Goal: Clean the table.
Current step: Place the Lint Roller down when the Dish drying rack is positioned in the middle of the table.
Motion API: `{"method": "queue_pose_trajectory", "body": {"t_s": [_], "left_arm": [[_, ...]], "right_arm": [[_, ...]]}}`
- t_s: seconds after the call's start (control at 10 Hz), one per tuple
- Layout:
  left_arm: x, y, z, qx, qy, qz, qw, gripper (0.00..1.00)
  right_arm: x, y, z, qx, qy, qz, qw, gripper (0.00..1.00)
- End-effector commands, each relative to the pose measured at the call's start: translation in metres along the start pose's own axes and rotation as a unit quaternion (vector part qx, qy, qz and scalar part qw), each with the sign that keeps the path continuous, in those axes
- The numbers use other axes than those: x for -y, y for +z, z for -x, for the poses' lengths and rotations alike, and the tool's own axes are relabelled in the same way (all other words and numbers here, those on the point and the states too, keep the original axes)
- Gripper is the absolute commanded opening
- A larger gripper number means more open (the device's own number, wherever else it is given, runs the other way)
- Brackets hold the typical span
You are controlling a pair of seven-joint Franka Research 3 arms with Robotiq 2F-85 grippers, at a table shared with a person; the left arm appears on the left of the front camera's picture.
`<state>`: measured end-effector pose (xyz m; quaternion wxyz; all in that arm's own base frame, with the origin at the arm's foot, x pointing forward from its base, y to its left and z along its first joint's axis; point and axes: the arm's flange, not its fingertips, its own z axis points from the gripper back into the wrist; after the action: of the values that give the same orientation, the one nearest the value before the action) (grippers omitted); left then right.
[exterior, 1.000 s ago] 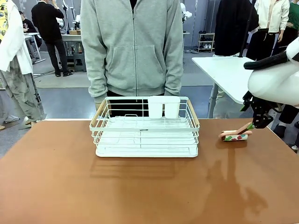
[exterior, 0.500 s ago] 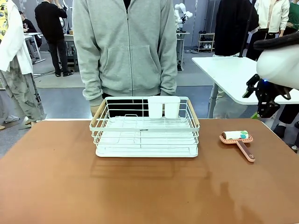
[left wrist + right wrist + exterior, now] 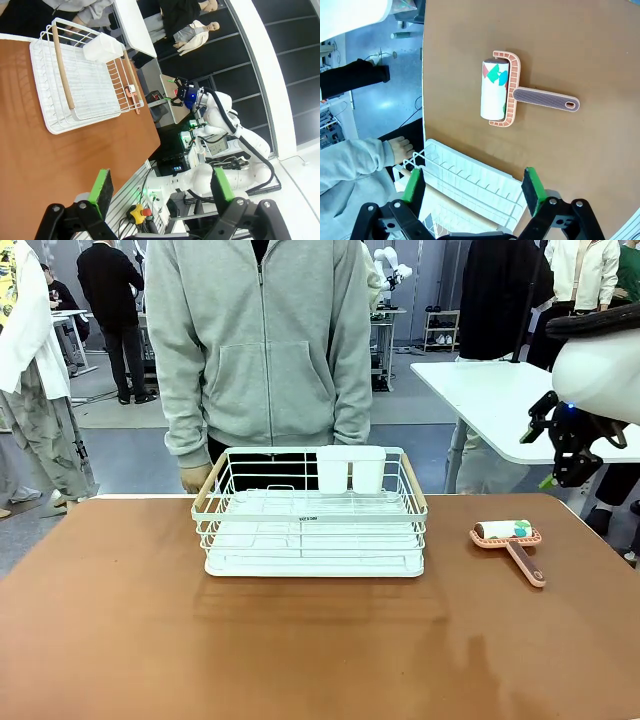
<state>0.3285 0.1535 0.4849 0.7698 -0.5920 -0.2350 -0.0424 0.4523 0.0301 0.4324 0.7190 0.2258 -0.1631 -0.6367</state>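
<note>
Large reddish-brown matte table (image 3: 320, 640) spreads across the front view, bare at its near end. White wire dish rack with pale wooden handles (image 3: 310, 512) stands toward the table's far edge, about midway across. Two white rectangular cups (image 3: 350, 470) sit in the rack's far right corner. Right of the rack, well apart from it, a pink-framed lint roller with a patterned roll (image 3: 508, 540) lies flat on the tabletop, handle pointing toward the near edge.

Right gripper (image 3: 472, 186) hangs in the air above the lint roller (image 3: 507, 90), fingers spread, nothing between the green pads. Left gripper (image 3: 160, 186) hangs off the table's edge, also spread and empty.

Beyond the rack, person in a grey zipped hoodie (image 3: 262, 340) stands at the far edge, one hand (image 3: 195, 478) just beside the rack's left handle.
</note>
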Motion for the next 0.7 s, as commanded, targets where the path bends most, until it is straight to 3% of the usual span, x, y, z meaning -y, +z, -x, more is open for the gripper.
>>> {"method": "queue_pose_trajectory", "body": {"t_s": [0.0, 0.6], "left_arm": [[0.0019, 0.0016, 0.0007, 0.005, -0.007, 0.012, 1.000, 1.00], [0.0019, 0.0016, 0.0007, 0.005, -0.007, 0.012, 1.000, 1.00]], "right_arm": [[-0.0001, 0.0005, 0.0015, -0.001, -0.002, -0.001, 1.000, 1.00], [-0.0001, 0.0005, 0.0015, -0.001, -0.002, -0.001, 1.000, 1.00]]}}
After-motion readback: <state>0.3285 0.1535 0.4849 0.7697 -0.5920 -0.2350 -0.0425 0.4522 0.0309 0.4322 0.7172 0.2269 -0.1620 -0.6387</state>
